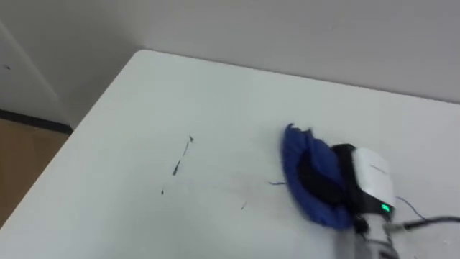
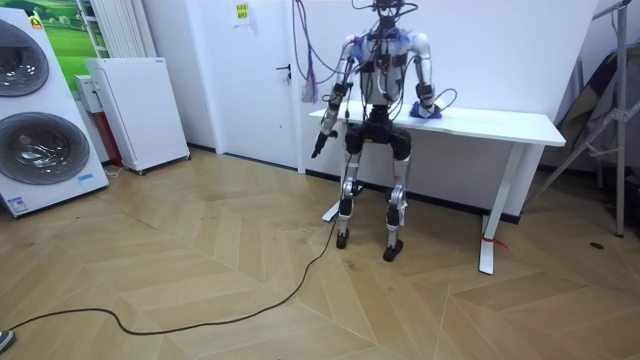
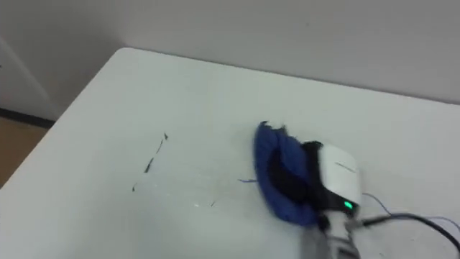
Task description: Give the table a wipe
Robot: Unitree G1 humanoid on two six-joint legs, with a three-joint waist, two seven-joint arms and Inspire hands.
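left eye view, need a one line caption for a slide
Right hand on a blue cloth on the white table, thin dark marks on the surface to the cloth's left.

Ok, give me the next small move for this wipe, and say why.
Probably slide the right hand, resting on the blue cloth, leftward across the table toward the dark marks. The marks lie to the cloth's left, apart from it, so the cloth has yet to cover them.

Wht walls (image 2: 500, 50), herringbone wood flr (image 2: 250, 260), stacked washers (image 2: 35, 110), sm wht fridge (image 2: 140, 110), door (image 2: 255, 70)
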